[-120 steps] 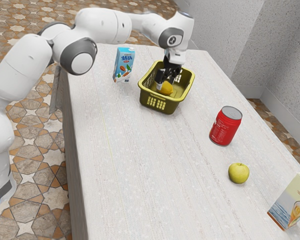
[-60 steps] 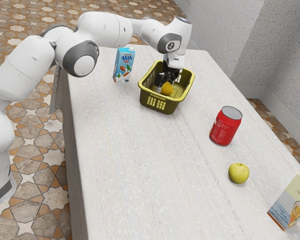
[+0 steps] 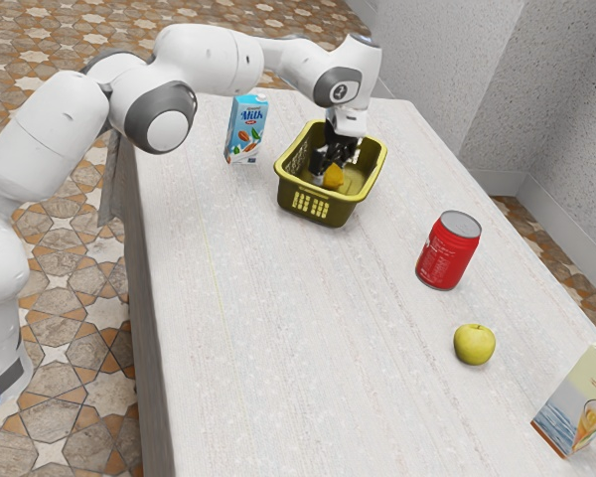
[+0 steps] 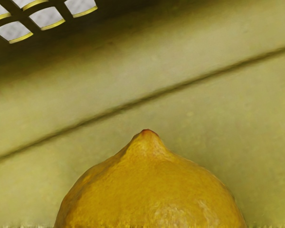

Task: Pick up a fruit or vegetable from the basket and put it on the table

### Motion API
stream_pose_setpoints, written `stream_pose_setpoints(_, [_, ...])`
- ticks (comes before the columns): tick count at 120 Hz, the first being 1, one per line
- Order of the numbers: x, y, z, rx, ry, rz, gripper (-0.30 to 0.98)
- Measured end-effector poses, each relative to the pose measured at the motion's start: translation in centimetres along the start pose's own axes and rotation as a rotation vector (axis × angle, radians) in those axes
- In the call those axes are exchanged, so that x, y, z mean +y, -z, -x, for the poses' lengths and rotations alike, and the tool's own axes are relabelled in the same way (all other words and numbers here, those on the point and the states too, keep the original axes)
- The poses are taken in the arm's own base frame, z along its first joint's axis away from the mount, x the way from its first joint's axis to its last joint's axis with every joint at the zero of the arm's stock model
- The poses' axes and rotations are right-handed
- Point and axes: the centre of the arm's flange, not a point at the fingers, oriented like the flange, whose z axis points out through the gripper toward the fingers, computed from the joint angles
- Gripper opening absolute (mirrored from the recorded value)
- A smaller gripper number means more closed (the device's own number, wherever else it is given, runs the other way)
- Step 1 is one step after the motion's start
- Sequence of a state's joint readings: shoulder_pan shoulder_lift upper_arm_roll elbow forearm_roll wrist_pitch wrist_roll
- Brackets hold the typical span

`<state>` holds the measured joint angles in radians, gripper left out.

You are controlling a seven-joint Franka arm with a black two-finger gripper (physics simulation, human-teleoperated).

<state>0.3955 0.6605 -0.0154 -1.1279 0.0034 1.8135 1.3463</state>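
Speckled walls are noted at the upper right of the exterior view, beyond a pale table. A yellow lemon, judged to be the fruit sought, is found inside the green basket, upper centre of the frame; its nippled end is exposed. The gripper is sunk into the basket at the lemon, presumably so that the fruit's body can be grasped low. How far the jaws are parted, and whether anything is held, cannot be told. The basket's rim encloses the hand's working space; a straight lift until the lemon is above it is advised, as sideways travel at this depth could drag or tip the basket. Just beside it, towards the left, a blue milk carton is stood upright, and that side is best avoided. Open tabletop is observed at lower centre, where the lemon could be set down, short of the table's left edge. A red can, a green apple and a juice carton are ranged towards the lower right and should be given clearance.
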Motion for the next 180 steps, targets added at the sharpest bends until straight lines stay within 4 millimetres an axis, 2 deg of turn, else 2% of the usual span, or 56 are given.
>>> stream_pose_setpoints(33, [-0.1, 0.0, 0.1, 0.003, 0.01, -0.004, 0.37])
stream_pose_setpoints(52, [0.2, 1.8, -0.4, 0.009, 0.006, -0.029, 0.36])
stream_pose_setpoints(61, [0.8, 5.1, -0.5, 0.018, 0.004, -0.07, 0.36])
stream_pose_setpoints(78, [3.8, 15.0, -0.7, 0.048, -0.008, -0.161, 0.37])
stream_pose_setpoints(89, [7.9, 21.1, -2.7, 0.057, -0.053, -0.167, 0.36])
stream_pose_setpoints(95, [10.3, 23.0, -4.2, 0.053, -0.087, -0.138, 0.37])
stream_pose_setpoints(104, [13.2, 23.5, -7.3, 0.034, -0.148, -0.064, 0.35])
stream_pose_setpoints(113, [16.3, 22.8, -11.4, 0.008, -0.229, 0.02, 0.32])
stream_pose_setpoints(117, [17.8, 22.5, -12.4, -0.007, -0.254, 0.054, 0.31])
stream_pose_setpoints(120, [19.1, 23.0, -12.1, -0.018, -0.259, 0.071, 0.3])
stream_pose_setpoints(126, [21.6, 25.0, -9.9, -0.03, -0.242, 0.081, 0.3])
stream_pose_setpoints(136, [27.8, 28.0, -5.3, -0.031, -0.219, 0.09, 0.31])
stream_pose_setpoints(142, [32.0, 29.1, -3.7, -0.025, -0.23, 0.094, 0.31])
stream_pose_setpoints(147, [35.1, 28.9, -3.0, -0.026, -0.251, 0.108, 0.31])
stream_pose_setpoints(151, [36.8, 28.2, -2.7, -0.03, -0.264, 0.128, 0.32])
stream_pose_setpoints(164, [39.6, 25.4, -2.6, -0.038, -0.304, 0.18, 0.31])
stream_pose_setpoints(172, [42.3, 24.2, -5.0, -0.029, -0.396, 0.195, 0.31])
stream_pose_setpoints(180, [45.2, 23.2, -8.6, -0.021, -0.511, 0.196, 0.3])
